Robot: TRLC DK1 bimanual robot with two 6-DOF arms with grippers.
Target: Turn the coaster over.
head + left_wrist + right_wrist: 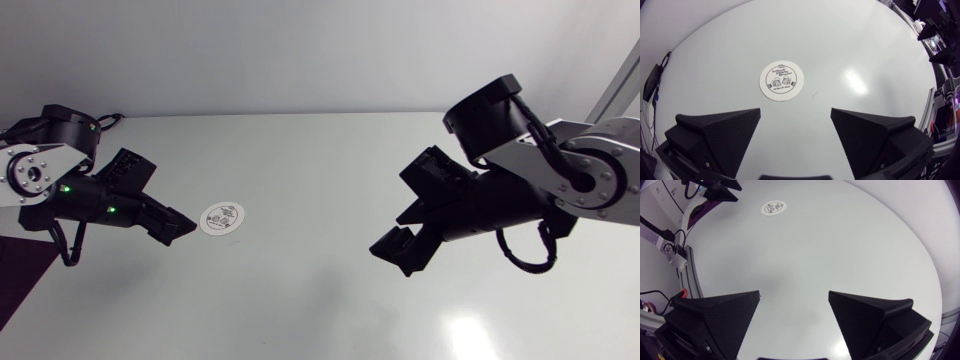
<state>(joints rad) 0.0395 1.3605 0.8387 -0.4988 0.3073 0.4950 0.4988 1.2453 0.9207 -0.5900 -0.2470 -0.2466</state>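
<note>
Lying flat, the coaster point(221, 218) looks thin, light and stiff; the left gripper point(185, 228), open just left of it, should pinch its edge

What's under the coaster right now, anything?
Only the white table: the coaster lies flat on it, printed side up, no gap showing. Its underside is covered and cannot be seen.

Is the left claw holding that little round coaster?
No, the coaster lies flat on the table, ahead of the open left gripper and untouched.
</note>
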